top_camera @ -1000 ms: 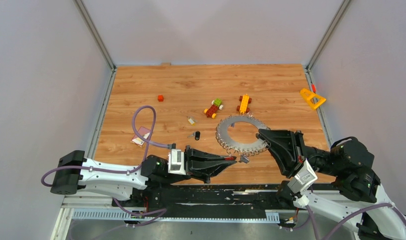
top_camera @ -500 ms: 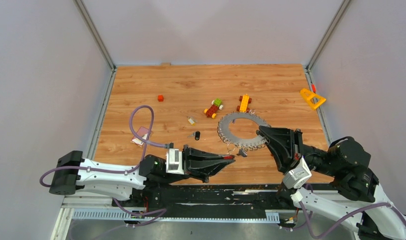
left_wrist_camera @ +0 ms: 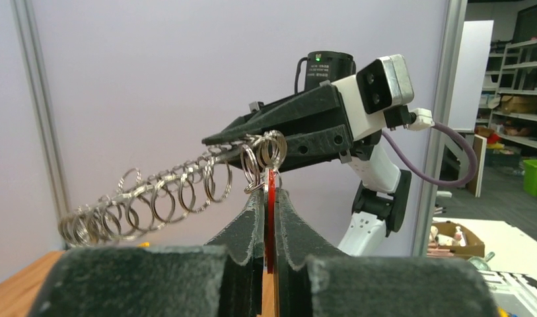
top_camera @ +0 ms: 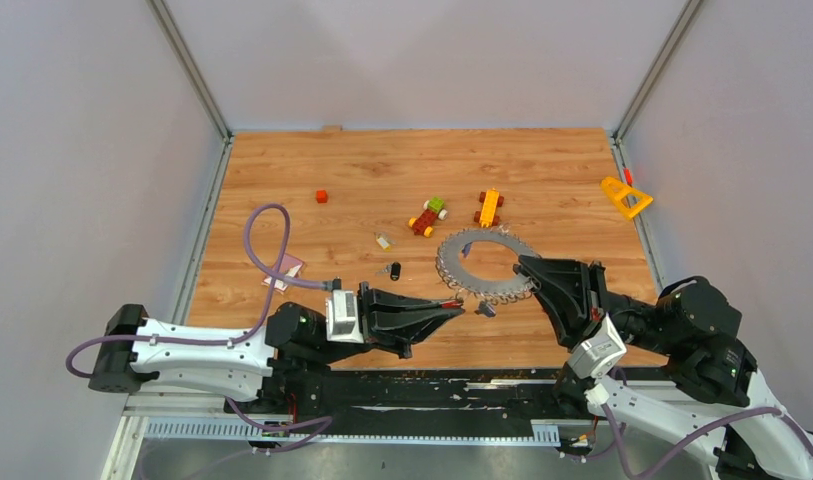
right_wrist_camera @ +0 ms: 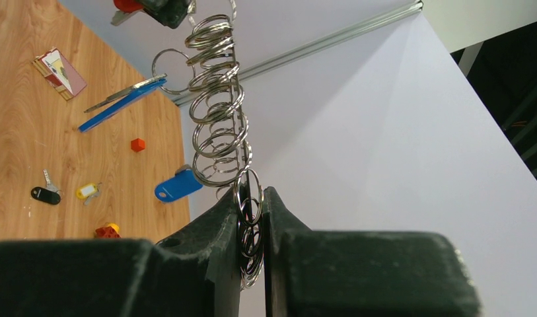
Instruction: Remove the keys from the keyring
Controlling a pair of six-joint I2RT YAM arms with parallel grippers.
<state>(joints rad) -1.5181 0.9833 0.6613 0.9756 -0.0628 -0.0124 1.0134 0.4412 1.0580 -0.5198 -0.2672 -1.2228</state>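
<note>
The keyring (top_camera: 485,267), a big flat silver ring edged with small split rings, hangs above the table. My right gripper (top_camera: 523,268) is shut on its right rim, which shows between the pads in the right wrist view (right_wrist_camera: 251,211). My left gripper (top_camera: 460,304) is shut on a thin red key head (left_wrist_camera: 271,205) that hangs from the ring's near edge (left_wrist_camera: 262,153). A blue key (right_wrist_camera: 178,186) and another blue one (right_wrist_camera: 120,102) dangle from the ring. On the table lie a black key (top_camera: 394,270) and a yellow-tagged one (top_camera: 383,241).
Two toy block vehicles (top_camera: 428,215) (top_camera: 489,207) sit just beyond the ring. A yellow triangle (top_camera: 625,196) lies at the right wall, a red cube (top_camera: 321,196) at mid left, and a small card (top_camera: 283,271) beside the left arm's cable.
My left arm has shifted only slightly to the left with the red key still pinched. The ring has shifted slightly away from the arms' bases. The right gripper has barely moved.
</note>
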